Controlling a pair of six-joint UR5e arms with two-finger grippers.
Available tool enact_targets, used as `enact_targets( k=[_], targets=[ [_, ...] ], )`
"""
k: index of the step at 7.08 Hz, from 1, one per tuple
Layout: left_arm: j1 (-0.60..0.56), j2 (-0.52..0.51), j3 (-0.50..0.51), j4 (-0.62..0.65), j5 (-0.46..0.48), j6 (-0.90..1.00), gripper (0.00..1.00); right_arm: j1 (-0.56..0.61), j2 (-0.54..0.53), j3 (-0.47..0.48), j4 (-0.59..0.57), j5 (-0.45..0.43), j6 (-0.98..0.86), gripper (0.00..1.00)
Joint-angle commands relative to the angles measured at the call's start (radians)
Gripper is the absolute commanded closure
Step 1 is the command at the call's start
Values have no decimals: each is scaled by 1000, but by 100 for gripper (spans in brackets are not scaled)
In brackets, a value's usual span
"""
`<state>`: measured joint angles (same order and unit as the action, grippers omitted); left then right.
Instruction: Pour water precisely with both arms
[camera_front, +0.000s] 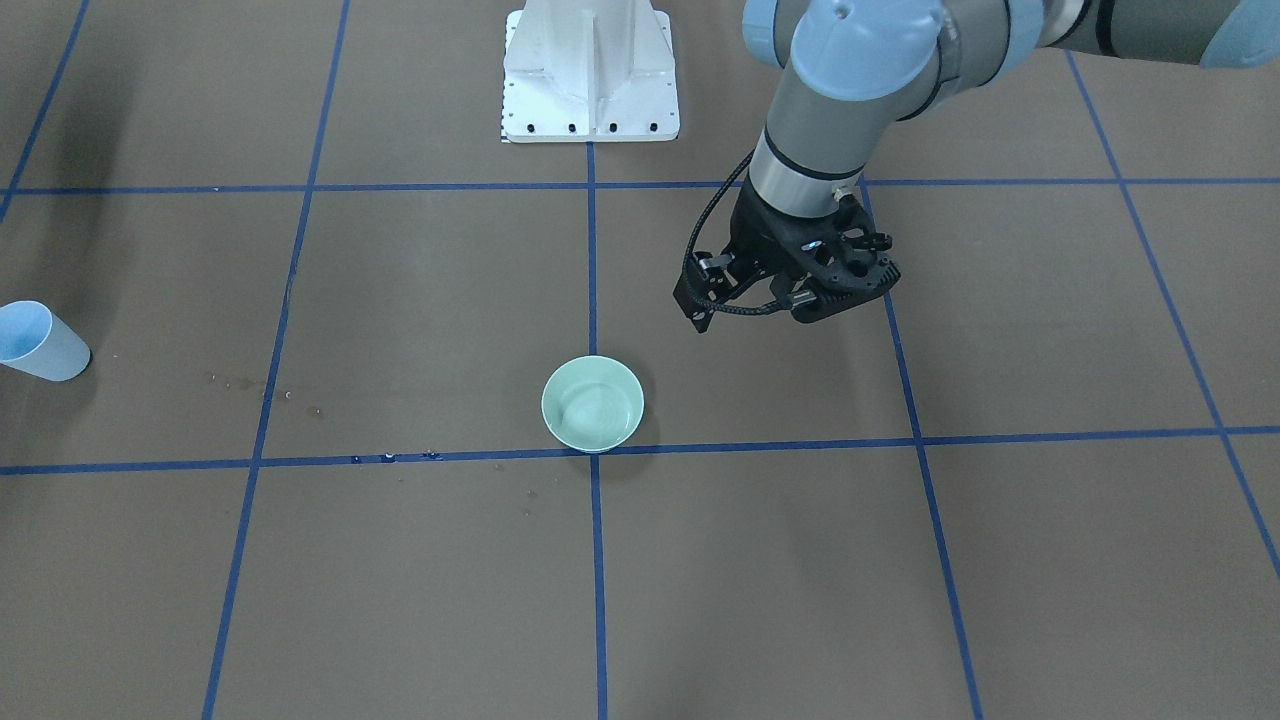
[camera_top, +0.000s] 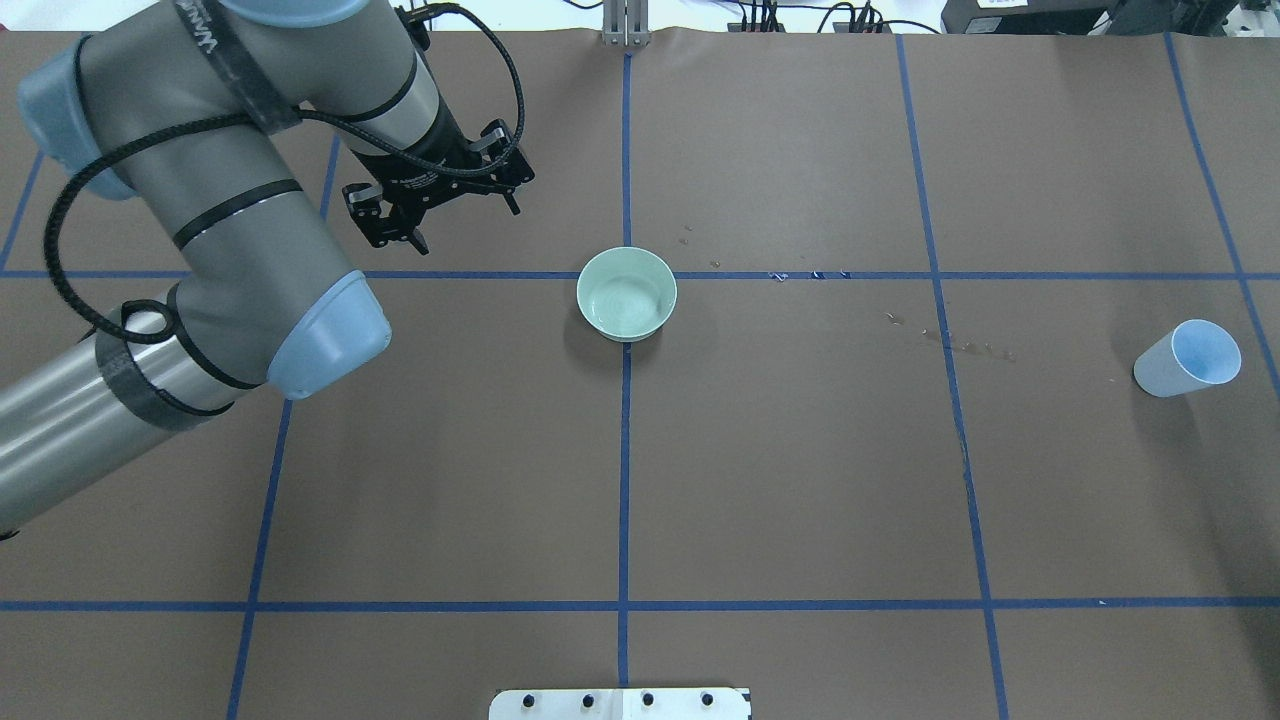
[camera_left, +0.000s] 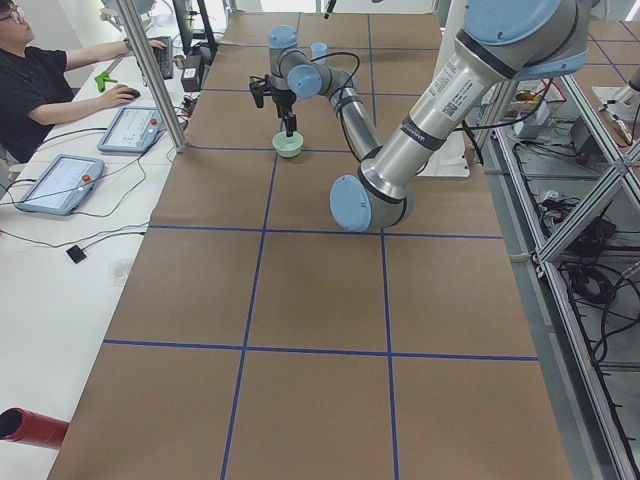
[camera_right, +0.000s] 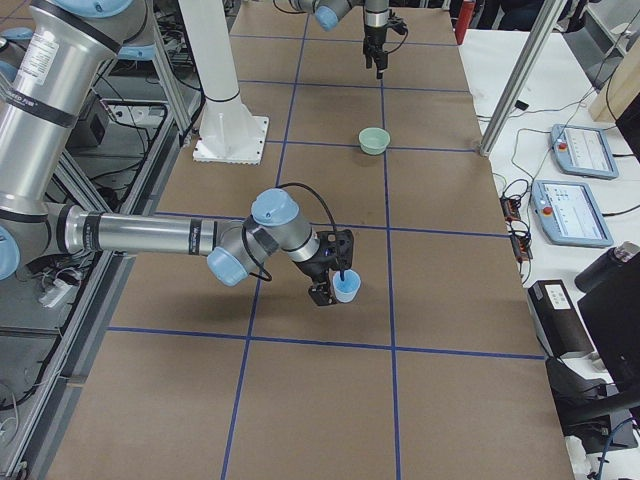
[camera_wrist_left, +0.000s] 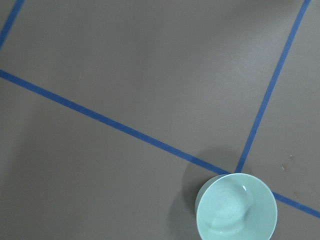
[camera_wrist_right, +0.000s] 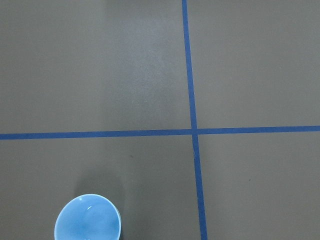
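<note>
The blue cup (camera_front: 40, 342) is cut off by the left edge of the front-facing frame and clipped again at the bottom of the right wrist view. The green bowl (camera_wrist_left: 236, 207) is cropped at the lower edge of the left wrist view, and whether the faint rings inside it are water cannot be told. The right end effector (camera_right: 338, 285) is seen whole only in the right side view, small and dark against the cup, so its grip cannot be judged. The white pedestal (camera_top: 620, 703) is cropped at the bottom of the overhead frame, and the left arm (camera_top: 240, 250) is cropped at that frame's left edge.
</note>
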<state>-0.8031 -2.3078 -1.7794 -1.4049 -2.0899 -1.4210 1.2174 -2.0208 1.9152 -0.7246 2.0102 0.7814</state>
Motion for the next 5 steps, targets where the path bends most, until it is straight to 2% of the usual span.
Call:
enact_targets(
  k=[1,4,5],
  targets=[
    [-2,40,-51,14,1,11,0,-207,-42,-5,144,-156,234,1],
    [-2,48,-55,14,1,11,0,-471,-65,-18,195,-426,402,0],
    [-2,50,-58,15,2,11,0,-504,-67,-18,197,-450,414,1]
  ],
)
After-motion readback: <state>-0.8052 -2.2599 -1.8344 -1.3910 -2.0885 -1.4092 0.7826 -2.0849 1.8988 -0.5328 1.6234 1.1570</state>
